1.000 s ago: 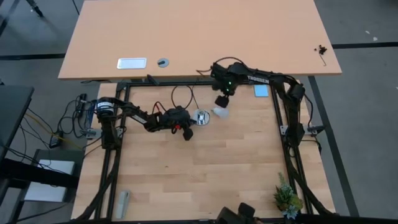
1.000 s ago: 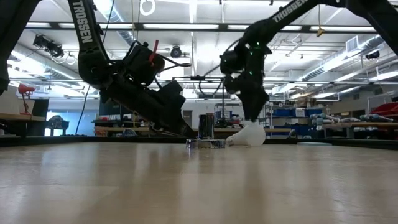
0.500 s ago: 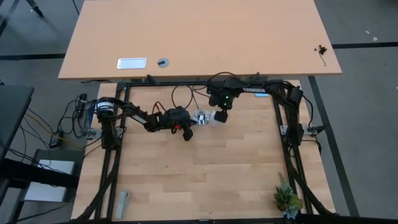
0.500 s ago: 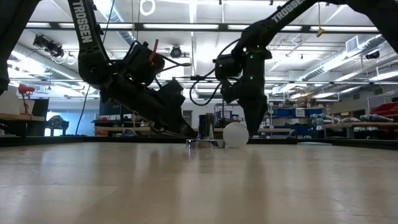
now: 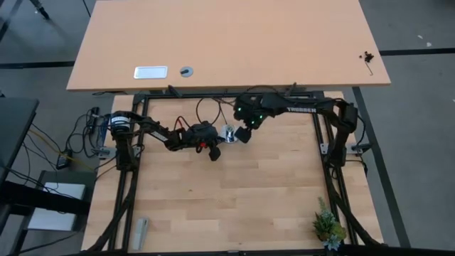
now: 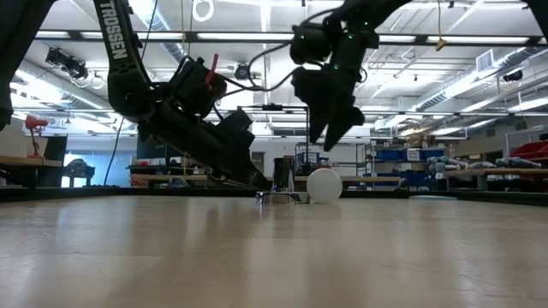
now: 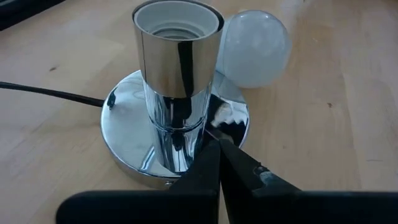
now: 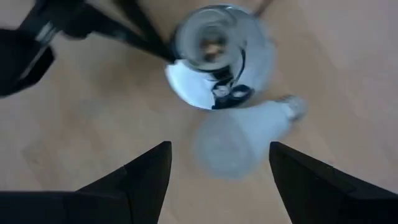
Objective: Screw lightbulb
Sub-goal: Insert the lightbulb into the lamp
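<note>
The white frosted lightbulb (image 8: 239, 143) lies on its side on the wooden table, its globe against the rim of the silvery socket base (image 7: 177, 124); its screw end (image 8: 292, 106) points away from the socket. It also shows in the low view (image 6: 324, 186), but my right gripper hides it in the high view (image 5: 242, 135). My left gripper (image 7: 217, 146) is shut, its tips on the socket base. My right gripper (image 6: 330, 133) is open and empty, hanging above the bulb; in its wrist view (image 8: 219, 146) the fingers stand apart over it. My left gripper presses its shut fingertips down on the flat round foot of the socket base (image 7: 227, 127), right beside the upright tube. The fingers come slanting down from the table's left side. The socket stands upright on the table.
The socket's thin black cord (image 7: 50, 93) runs off toward the far edge (image 5: 207, 107). A small potted plant (image 5: 328, 226) stands at the near right corner and a grey object (image 5: 141, 231) lies at the near left. A second table (image 5: 227, 43) stands beyond.
My right gripper has gone toward the table's left, bringing the bulb along the table until it lies against the socket base, and has then risen clear of it. The bulb has turned about on the table. My left gripper has kept still.
</note>
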Tool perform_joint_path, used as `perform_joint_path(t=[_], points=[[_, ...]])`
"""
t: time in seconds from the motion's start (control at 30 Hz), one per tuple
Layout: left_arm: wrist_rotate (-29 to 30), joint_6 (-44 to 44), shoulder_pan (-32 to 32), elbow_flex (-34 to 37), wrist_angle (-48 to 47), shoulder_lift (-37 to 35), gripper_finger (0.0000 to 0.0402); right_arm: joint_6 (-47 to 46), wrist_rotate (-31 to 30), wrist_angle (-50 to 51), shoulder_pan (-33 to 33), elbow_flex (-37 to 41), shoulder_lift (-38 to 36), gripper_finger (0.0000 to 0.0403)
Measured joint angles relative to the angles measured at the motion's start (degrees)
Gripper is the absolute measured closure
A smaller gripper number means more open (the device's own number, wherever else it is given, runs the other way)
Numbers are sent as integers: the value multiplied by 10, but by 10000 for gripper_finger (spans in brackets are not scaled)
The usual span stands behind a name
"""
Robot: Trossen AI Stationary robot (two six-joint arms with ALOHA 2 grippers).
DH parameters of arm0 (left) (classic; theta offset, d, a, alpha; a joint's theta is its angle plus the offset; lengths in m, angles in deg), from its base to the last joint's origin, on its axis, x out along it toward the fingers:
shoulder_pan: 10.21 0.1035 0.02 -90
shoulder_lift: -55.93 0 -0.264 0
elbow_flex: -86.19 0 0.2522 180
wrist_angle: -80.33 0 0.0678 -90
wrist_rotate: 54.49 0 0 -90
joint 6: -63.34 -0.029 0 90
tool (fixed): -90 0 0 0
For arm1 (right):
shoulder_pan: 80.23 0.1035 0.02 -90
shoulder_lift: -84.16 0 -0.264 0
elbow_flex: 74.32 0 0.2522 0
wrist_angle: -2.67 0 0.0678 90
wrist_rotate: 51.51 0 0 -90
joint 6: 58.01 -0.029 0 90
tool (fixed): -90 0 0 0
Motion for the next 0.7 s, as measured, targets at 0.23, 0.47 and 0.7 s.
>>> perform_joint_path(t=[0.23, 0.47, 0.7], points=[[1, -2, 0, 0, 0, 0, 389, -35, -73, -6, 52, 3, 18, 188], [1, -2, 0, 0, 1, 0, 389, -44, -85, -5, 55, 34, 21, 259], [0, -7, 0, 0, -2, 0, 388, -39, -96, 23, 29, 50, 21, 289]])
